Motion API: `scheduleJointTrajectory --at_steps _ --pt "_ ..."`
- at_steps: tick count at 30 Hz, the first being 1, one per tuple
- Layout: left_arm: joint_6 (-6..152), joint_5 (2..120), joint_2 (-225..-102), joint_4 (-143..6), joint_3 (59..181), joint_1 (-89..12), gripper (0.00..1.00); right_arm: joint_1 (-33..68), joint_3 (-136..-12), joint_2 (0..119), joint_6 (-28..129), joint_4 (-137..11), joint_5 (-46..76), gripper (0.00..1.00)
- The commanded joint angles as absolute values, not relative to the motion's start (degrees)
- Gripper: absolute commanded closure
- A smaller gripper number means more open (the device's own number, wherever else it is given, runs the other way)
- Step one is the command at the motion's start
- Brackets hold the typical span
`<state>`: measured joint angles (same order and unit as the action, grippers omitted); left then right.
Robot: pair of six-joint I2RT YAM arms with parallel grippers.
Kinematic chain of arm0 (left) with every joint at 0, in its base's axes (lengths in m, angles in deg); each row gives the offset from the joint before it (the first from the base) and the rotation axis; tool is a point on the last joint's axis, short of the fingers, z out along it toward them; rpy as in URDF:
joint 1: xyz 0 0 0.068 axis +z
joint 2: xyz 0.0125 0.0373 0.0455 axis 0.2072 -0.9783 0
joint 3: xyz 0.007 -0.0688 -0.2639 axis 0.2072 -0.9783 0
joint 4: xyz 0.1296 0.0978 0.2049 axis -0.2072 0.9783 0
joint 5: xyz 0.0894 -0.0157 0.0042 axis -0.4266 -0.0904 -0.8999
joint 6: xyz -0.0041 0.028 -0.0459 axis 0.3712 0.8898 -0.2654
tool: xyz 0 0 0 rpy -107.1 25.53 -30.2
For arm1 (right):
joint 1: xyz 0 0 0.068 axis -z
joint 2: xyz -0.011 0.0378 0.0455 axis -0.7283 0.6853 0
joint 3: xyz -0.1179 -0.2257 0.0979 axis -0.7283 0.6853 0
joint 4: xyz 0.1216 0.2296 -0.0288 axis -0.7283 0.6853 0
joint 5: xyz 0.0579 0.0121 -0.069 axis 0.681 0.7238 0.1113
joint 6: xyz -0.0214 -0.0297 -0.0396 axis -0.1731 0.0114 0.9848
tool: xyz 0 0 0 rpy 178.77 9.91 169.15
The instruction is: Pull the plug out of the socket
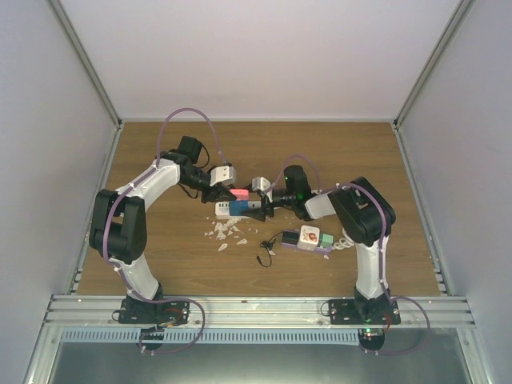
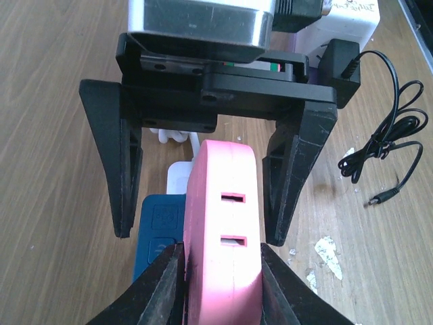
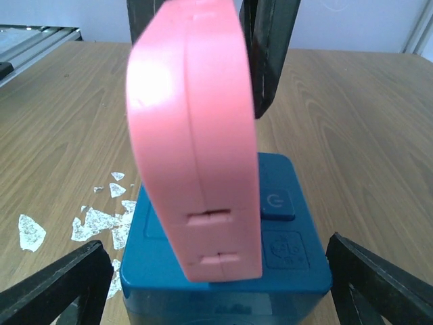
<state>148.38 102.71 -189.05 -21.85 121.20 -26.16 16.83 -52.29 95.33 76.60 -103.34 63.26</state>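
Observation:
A pink plug [image 2: 223, 223] stands tilted on the upper face of a blue socket block [image 2: 157, 223], which rests on the wooden table. Its prongs are hidden, so I cannot tell whether they are still seated. My left gripper [image 2: 220, 284] is shut on the plug's two flat sides. From the top the plug [image 1: 238, 194] shows just beyond the blue socket [image 1: 238, 206], with the left gripper [image 1: 230, 190] on it. My right gripper [image 3: 220, 277] is open, one finger [image 3: 54, 291] at each side of the blue socket [image 3: 284, 264], close to its walls. The pink plug [image 3: 196, 135] rises between them.
A white block [image 1: 222, 210] lies against the socket's left side. White flakes [image 1: 224, 232] are scattered on the wood in front. Another adapter [image 1: 308, 238] with a thin black cable [image 1: 268, 250] lies near the right arm. The cable [image 2: 385, 156] loops to the right of the plug.

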Motion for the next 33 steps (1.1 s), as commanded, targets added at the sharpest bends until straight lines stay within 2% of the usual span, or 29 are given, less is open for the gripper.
scheduleJointTrajectory --at_steps 1,8,15,22,33 --pt "150.67 102.81 -187.21 -21.39 122.25 -26.64 0.72 16.07 -52.13 96.86 76.79 -105.6 64.16 0.13" --pt "150.98 102.86 -186.55 -22.63 121.91 -26.89 0.73 16.01 -51.88 97.61 74.89 -108.38 62.94 0.21" --pt "150.83 102.57 -186.32 -23.18 122.02 -27.2 0.78 15.98 -51.97 98.29 73.94 -109.64 62.49 0.34" --pt "151.71 104.74 -184.67 -23.66 121.03 -26.53 0.85 15.98 -51.73 98.72 73.66 -110.38 62.17 0.41" --pt "152.96 108.34 -182.35 -27.46 119.1 -25.11 0.88 15.98 -52.46 99.15 74.49 -107.82 61.5 0.57"
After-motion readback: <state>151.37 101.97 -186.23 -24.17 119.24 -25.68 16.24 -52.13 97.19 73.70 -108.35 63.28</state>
